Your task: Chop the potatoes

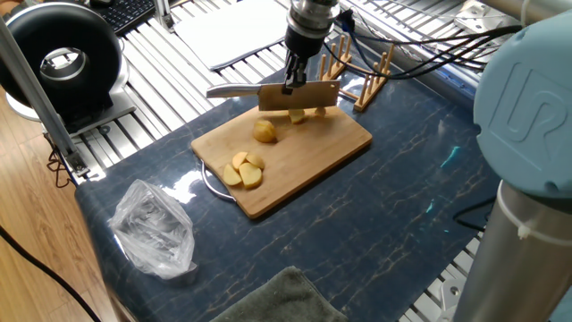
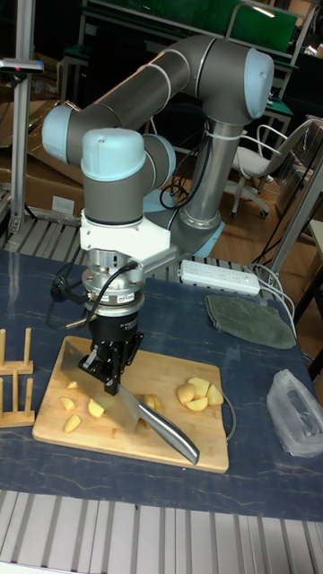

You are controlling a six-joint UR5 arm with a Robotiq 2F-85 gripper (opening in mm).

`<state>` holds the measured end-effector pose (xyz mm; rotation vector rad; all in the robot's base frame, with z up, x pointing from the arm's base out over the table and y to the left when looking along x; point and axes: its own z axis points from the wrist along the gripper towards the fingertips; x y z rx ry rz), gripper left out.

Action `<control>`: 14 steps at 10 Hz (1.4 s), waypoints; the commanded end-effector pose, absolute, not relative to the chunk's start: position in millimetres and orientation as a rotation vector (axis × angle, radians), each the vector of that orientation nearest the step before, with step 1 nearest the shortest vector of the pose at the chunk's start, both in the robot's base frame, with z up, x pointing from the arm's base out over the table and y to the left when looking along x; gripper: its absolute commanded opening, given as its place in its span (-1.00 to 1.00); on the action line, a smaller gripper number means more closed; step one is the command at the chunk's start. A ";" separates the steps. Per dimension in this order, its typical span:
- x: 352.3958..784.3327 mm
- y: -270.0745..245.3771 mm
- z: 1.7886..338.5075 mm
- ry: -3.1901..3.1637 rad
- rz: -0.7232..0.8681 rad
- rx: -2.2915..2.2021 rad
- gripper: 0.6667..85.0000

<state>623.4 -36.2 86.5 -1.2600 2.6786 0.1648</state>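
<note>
Cutting boards: one, bamboo board [image 1: 304, 161], also seen in the tall fixed view [image 2: 170, 395].
Knives: one, cleaver [image 1: 299, 97], blade and steel handle [image 2: 135, 414].
Potato pieces: count uncertain; potatoes [image 1: 243, 170] show four in a near cluster, one rounded piece [image 1: 264, 131] alone, and at least two partly hidden by the blade.
Wooden racks: one, rack [image 1: 362, 73].
Plastic bags: one, clear bag [image 1: 154, 228].
Cloths: one, grey-green cloth [image 2: 249, 321].
Power strips: one, white strip [image 2: 220, 276].
</note>
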 end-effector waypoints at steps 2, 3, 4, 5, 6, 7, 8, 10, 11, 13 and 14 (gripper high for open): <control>612.5 -30.0 104.0 2.782 0.168 -1.184 -0.99; 610.7 -30.8 105.8 2.789 0.165 -1.183 -0.99; 611.7 -34.1 106.7 2.794 0.145 -1.173 -0.99; 615.4 -40.8 107.9 2.802 0.108 -1.148 -0.99; 616.3 -43.0 111.2 2.808 0.107 -1.133 -0.99; 614.9 -40.1 109.4 2.816 0.116 -1.117 -0.99; 614.5 -39.7 106.3 2.824 0.117 -1.107 -0.99; 613.8 -30.3 98.0 2.823 0.144 -1.081 -0.99; 613.8 -26.4 94.9 2.819 0.138 -1.074 -0.99; 614.0 -24.8 93.0 2.815 0.130 -1.072 -0.99; 614.1 -27.5 93.4 2.816 0.121 -1.077 -0.99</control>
